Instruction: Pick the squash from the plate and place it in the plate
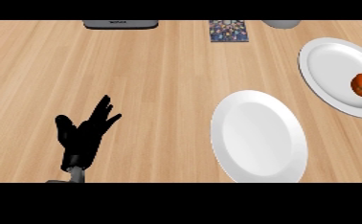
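An orange-red squash (pixel 357 84) lies on a white plate (pixel 326 67) at the right edge of the head view, cut off by the frame. A second white plate (pixel 259 136), bare, sits nearer, at the lower right of the wooden counter. My left hand (pixel 83 134) stands at the lower left, fingers straight and spread upward, far from both plates and holding nothing. My right hand does not show.
Along the counter's far edge are a dark grey flat device (pixel 120 24), a small patterned dark box (pixel 228 30) and a grey rounded object (pixel 282 24). Bare wood lies between my left hand and the plates.
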You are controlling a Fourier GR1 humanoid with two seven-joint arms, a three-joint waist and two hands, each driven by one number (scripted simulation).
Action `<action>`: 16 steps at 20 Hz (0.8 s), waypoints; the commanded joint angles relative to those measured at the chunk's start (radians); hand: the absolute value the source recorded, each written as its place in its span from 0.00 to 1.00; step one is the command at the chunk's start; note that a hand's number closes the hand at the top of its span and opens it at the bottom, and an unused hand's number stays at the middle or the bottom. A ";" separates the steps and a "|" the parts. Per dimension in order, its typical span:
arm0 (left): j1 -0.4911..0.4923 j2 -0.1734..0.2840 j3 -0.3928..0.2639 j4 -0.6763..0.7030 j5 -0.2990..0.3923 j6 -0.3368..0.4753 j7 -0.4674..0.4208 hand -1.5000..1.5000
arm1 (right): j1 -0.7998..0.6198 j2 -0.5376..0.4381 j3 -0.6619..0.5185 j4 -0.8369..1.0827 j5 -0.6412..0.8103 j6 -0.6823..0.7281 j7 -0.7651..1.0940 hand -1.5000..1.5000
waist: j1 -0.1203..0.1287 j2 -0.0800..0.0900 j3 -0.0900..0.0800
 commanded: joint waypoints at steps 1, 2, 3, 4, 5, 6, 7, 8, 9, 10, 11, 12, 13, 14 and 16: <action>-0.025 -0.006 0.011 0.064 -0.013 0.001 0.005 0.50 | 0.119 0.084 0.031 -0.136 -0.112 0.153 -0.047 0.00 | -0.015 0.000 -0.006; 0.022 -0.007 -0.006 0.021 -0.018 -0.003 -0.002 0.50 | 0.151 0.136 0.045 -0.184 -0.129 0.145 -0.079 0.00 | -0.009 0.000 -0.006; -0.027 -0.030 0.000 0.039 -0.014 0.018 0.029 0.50 | 0.167 0.140 0.081 -0.239 -0.104 0.173 -0.004 0.00 | -0.014 -0.001 -0.007; 0.007 0.017 0.021 0.014 0.009 -0.029 0.031 0.50 | 0.213 0.208 0.102 -0.304 -0.092 0.159 0.005 0.00 | -0.014 -0.002 -0.007; 0.022 0.002 0.025 0.040 0.000 -0.021 -0.018 0.50 | 0.245 0.252 0.110 -0.321 -0.114 0.162 -0.045 0.00 | -0.011 -0.001 -0.007; 0.018 -0.025 -0.003 0.057 -0.026 -0.010 -0.028 0.50 | 0.284 0.215 0.139 -0.380 -0.079 0.189 0.053 0.00 | -0.011 0.000 -0.007; -0.012 0.018 0.041 -0.002 0.020 -0.022 0.063 0.50 | 0.286 0.305 0.189 -0.429 -0.044 0.130 0.061 0.00 | -0.010 -0.002 -0.007; -0.025 -0.033 0.017 0.096 -0.028 0.008 -0.017 0.50 | 0.322 0.274 0.210 -0.486 0.011 0.166 0.149 0.00 | -0.015 0.000 -0.008; -0.030 -0.030 0.019 0.112 -0.030 -0.010 -0.036 0.50 | 0.339 0.283 0.232 -0.529 0.038 0.150 0.196 0.00 | -0.011 0.001 -0.007; -0.025 -0.030 0.001 0.043 -0.032 0.003 0.037 0.50 | 0.362 0.309 0.256 -0.538 0.040 0.132 0.207 0.00 | -0.006 0.002 -0.007; 0.023 -0.036 -0.006 0.047 -0.049 0.005 -0.016 0.50 | 0.404 0.310 0.332 -0.552 0.005 0.091 0.209 0.00 | -0.004 0.001 -0.006; 0.007 -0.030 -0.002 0.023 -0.036 -0.004 0.014 0.50 | 0.443 0.310 0.361 -0.563 0.033 0.084 0.234 0.00 | -0.004 0.001 -0.006; 0.001 -0.012 0.016 0.011 -0.018 -0.015 0.047 0.50 | 0.515 0.311 0.398 -0.614 -0.002 0.102 0.259 0.00 | -0.007 0.000 -0.006; 0.001 -0.027 0.013 0.032 -0.041 -0.007 0.011 0.50 | 0.521 0.311 0.420 -0.643 0.023 0.079 0.293 0.00 | -0.003 0.002 -0.006; 0.016 -0.001 0.039 0.033 -0.012 -0.048 0.000 0.50 | 0.562 0.312 0.527 -0.703 0.085 0.051 0.409 0.00 | -0.002 0.002 -0.007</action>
